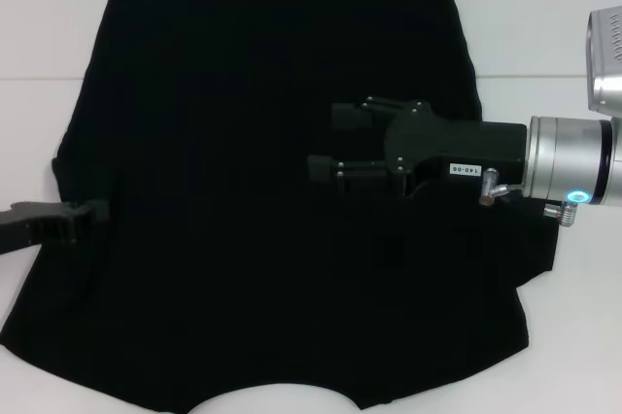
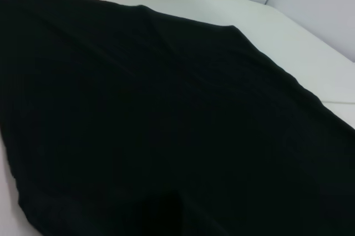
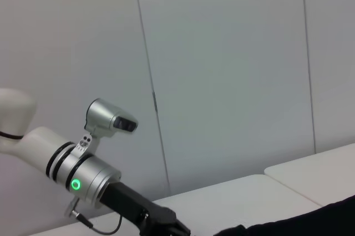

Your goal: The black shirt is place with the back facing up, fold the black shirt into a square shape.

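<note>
Broadly, the black shirt [image 1: 243, 190] lies spread flat over a white table [image 1: 544, 25], plain side up, covering most of it. Pale grey wall panels [image 3: 222, 70] with vertical seams stand behind. The right gripper [image 1: 326, 144] reaches in over the shirt's middle, fingers parted and holding nothing. The left gripper [image 1: 92, 215] sits at the shirt's left edge; whether it pinches fabric I cannot tell.

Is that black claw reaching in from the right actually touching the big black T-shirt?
Cannot tell. In the head view the right end effector lies over the plain black fabric shirt, black against black, so neither contact nor a gap shows.
</note>
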